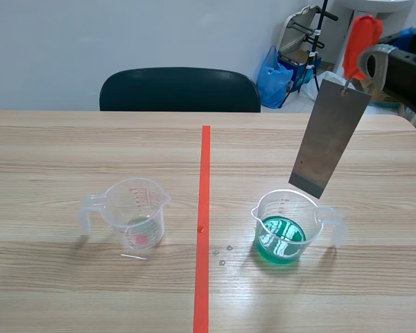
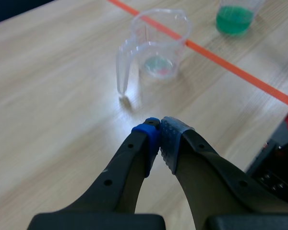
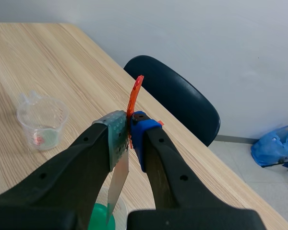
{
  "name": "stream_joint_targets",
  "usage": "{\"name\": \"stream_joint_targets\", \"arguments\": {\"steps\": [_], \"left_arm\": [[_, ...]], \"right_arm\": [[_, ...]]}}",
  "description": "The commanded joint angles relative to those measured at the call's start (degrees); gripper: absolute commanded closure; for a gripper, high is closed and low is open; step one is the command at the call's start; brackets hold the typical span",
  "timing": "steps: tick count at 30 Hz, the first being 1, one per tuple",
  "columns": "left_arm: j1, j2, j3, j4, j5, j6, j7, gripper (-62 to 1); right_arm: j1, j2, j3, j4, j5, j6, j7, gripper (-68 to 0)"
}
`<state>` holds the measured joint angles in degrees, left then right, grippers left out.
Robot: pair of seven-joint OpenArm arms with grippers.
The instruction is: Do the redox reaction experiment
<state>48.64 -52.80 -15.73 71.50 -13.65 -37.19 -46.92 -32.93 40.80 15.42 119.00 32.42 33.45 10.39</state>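
Orange clip (image 3: 134, 93) w/ metal strip (image 1: 329, 135) pinched in R tool (image 3: 129, 132) above green cup (image 1: 261, 218) (L tool (image 2: 159, 140) closed).

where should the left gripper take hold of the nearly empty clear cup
Probably by its handle. The cup stands upright with the handle jutting out away from the tape line, toward the left arm's side. The left gripper, shut now, would need to open and come in level from that side, closing across the handle.

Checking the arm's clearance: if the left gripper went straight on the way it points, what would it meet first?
Likely the clear cup, near its handle; the shut left gripper angles downward. Depth is unclear; the handle might come first.
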Motion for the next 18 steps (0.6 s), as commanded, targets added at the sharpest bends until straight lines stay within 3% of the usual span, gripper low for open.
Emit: {"name": "stream_joint_targets", "arguments": {"steps": [1,6,9,14,18], "left_arm": [[-5.2,-1.4,3.7,0.9,-3.5,-0.1,1.9,-2.1],[-23.7,-4.6,18.6,0.9,-11.9,-0.1,10.7,-2.1],[-35.1,-4.0,28.5,0.9,-14.1,-0.1,15.2,-2.1],[-52.4,0.7,45.4,0.9,-14.8,0.2,23.9,-2.1],[-62.2,6.8,55.7,0.9,-19.1,0.4,31.3,-2.1]], "right_arm": [[0.2,0.8,0.7,0.6,0.6,-0.4,0.8,-1.9],[0.2,0.8,0.7,0.6,0.6,-0.4,0.8,-1.9],[0.2,0.8,0.7,0.6,0.6,-0.4,0.8,-1.9],[0.2,0.8,0.7,0.6,0.6,-0.4,0.8,-1.9],[0.2,0.8,0.7,0.6,0.6,-0.3,0.9,-1.9]]}}
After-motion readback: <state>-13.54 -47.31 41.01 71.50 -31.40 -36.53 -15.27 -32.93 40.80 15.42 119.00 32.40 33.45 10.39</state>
